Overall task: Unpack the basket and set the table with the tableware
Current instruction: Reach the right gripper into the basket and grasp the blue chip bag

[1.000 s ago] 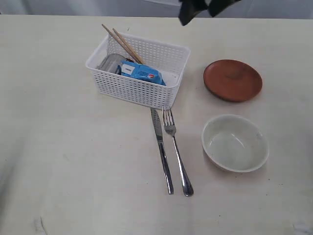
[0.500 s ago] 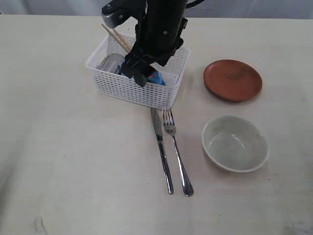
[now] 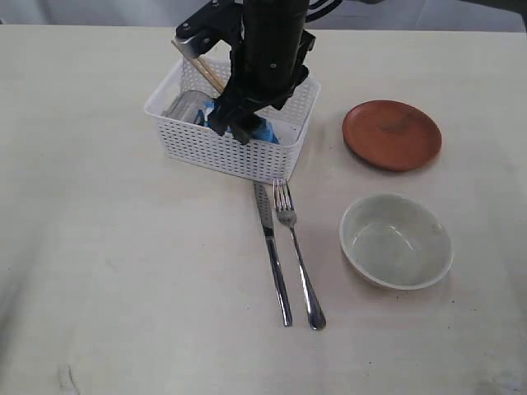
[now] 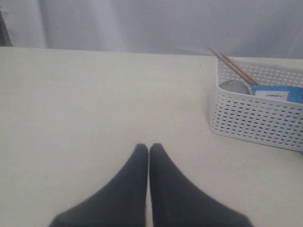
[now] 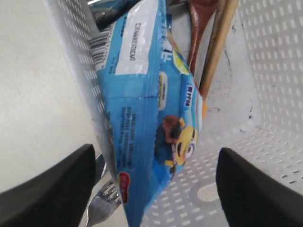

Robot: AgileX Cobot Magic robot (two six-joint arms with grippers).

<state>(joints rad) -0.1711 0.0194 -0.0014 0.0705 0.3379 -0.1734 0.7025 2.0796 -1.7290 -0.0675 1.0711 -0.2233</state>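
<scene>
The white basket stands at the back of the table, holding two chopsticks, a steel cup and a blue snack packet. My right gripper is open and low over the basket's near end. One finger is outside the wall, the other inside, with the packet between them and untouched. A dark wooden spoon lies by the chopsticks. Knife, fork, plate and bowl lie on the table. My left gripper is shut and empty, well off from the basket.
The fork's tines lie just outside the basket wall, under my right gripper's outer finger. The right arm hides the basket's far rim in the exterior view. A grey curtain backs the table.
My right arm came in from the top of the exterior view and dropped over the basket. Over the last half second it shifted only slightly. Its jaws stayed open.
</scene>
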